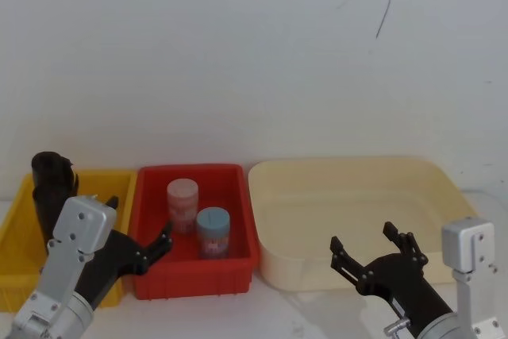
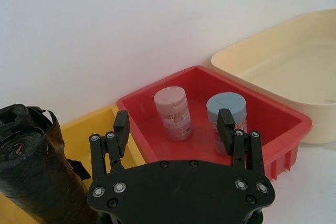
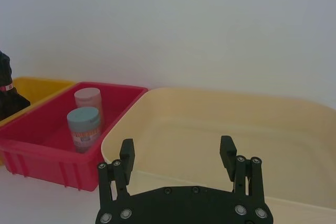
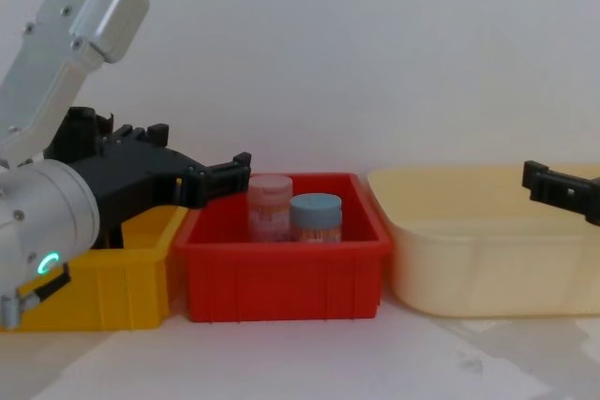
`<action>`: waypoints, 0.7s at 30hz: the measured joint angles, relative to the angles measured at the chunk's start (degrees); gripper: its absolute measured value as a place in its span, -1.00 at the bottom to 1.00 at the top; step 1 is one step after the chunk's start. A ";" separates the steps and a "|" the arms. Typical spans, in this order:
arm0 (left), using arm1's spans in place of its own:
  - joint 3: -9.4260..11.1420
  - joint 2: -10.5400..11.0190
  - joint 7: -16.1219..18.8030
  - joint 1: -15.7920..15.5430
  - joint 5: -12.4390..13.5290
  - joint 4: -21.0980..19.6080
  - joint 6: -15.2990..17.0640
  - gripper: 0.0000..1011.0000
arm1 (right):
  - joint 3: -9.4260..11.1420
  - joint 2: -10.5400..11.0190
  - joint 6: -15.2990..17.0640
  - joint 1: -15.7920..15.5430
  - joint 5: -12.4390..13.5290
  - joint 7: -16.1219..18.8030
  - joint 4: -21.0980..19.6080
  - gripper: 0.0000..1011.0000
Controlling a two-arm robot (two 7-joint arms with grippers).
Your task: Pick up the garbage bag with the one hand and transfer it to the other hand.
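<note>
My left gripper (image 1: 141, 220), the one hand with the green ring, hangs open over the edge between the yellow bin (image 1: 16, 220) and the red bin (image 1: 238, 196). It holds nothing (image 2: 174, 124). A black roll (image 2: 31, 166) with a small red mark and loose flaps stands in the yellow bin, just left of this gripper and apart from it. The plain garbage bag is hidden from me. My right gripper (image 1: 363, 240), the other hand, stands open and empty in front of the cream tub (image 1: 349, 172); it also shows in the right wrist view (image 3: 177, 148).
Two jars stand in the red bin, one with a pink lid (image 1: 182, 196) and one with a blue lid (image 1: 213, 224). The cream tub's inside (image 3: 220, 129) is bare. A white wall rises close behind the bins. Bare white table lies in front (image 4: 300, 353).
</note>
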 joint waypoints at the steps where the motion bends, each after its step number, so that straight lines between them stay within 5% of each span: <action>1: 0.00 0.00 0.00 0.00 0.00 0.00 0.00 0.98 | 0.00 0.00 0.00 0.00 0.00 0.00 0.00 0.98; 21: 0.00 0.00 0.00 0.00 0.00 0.00 0.00 0.98 | 0.00 0.00 0.00 0.00 0.00 0.00 0.00 0.98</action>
